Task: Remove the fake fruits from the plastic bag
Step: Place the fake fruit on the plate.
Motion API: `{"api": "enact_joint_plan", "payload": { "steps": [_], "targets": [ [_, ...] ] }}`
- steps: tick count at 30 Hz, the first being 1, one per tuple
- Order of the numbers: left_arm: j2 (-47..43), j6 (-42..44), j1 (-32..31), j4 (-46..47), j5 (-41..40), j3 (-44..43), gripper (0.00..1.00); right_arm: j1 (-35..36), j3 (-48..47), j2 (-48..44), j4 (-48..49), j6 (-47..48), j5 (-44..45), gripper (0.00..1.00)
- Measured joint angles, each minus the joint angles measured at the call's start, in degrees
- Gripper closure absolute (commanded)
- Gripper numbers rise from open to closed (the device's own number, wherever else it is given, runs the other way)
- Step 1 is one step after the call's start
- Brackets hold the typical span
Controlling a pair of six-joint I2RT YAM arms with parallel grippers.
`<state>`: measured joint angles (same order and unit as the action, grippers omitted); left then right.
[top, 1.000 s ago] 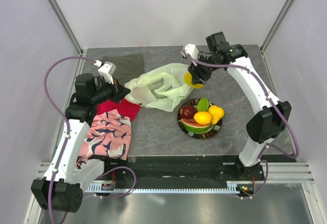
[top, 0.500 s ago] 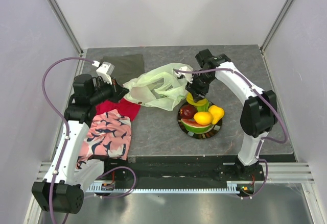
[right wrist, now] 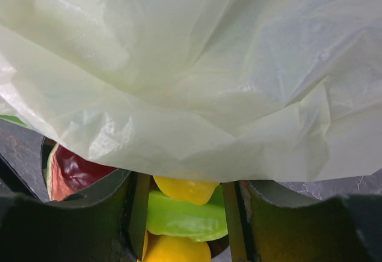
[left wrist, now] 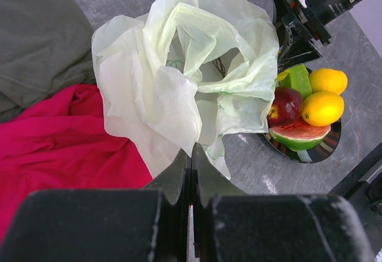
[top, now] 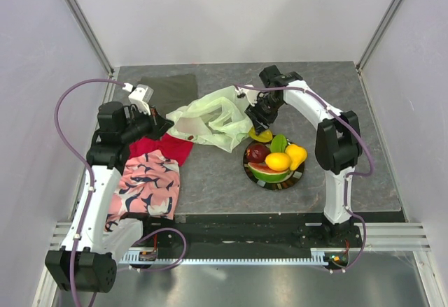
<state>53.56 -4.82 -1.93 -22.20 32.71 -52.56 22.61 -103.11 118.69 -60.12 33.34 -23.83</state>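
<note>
The pale-green plastic bag [top: 213, 118] lies crumpled on the table, and it also shows in the left wrist view [left wrist: 179, 65]. My left gripper [top: 166, 122] is shut on its left edge [left wrist: 191, 150]. My right gripper [top: 257, 119] is closed on a yellow fruit at the bag's right side, beside the plate [top: 294, 180]. The yellow fruit [top: 261, 136] is held in its fingers at the plate's far-left rim. In the right wrist view this fruit [right wrist: 185, 189] sits between the fingers in their grip, half under the bag [right wrist: 191, 65]. On the plate are the apple [top: 257, 153], lemon [top: 278, 161], pear [top: 297, 154], watermelon slice [top: 269, 174] and green piece [top: 279, 143].
A red cloth [top: 164, 150] and a pink patterned cloth [top: 147, 184] lie under my left arm. A dark grey cloth [top: 168, 87] lies at the back left. White walls enclose the table on three sides.
My right gripper carried the yellow fruit from beside the bag down to the plate's far-left rim and still holds it. The left gripper kept its hold on the bag.
</note>
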Motion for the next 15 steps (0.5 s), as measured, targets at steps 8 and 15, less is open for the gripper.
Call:
{"api": "enact_joint_plan", "payload": {
  "steps": [8,15],
  "targets": [
    [0.9,0.0,0.1,0.0,0.0,0.0,0.98,-0.3,1.4,0.0,3.8,-3.8,-1.2,0.66],
    [1.6,0.0,0.3,0.0,0.1,0.0,0.98,-0.5,1.7,0.0,5.3,-6.4,-1.2,0.67]
  ]
}}
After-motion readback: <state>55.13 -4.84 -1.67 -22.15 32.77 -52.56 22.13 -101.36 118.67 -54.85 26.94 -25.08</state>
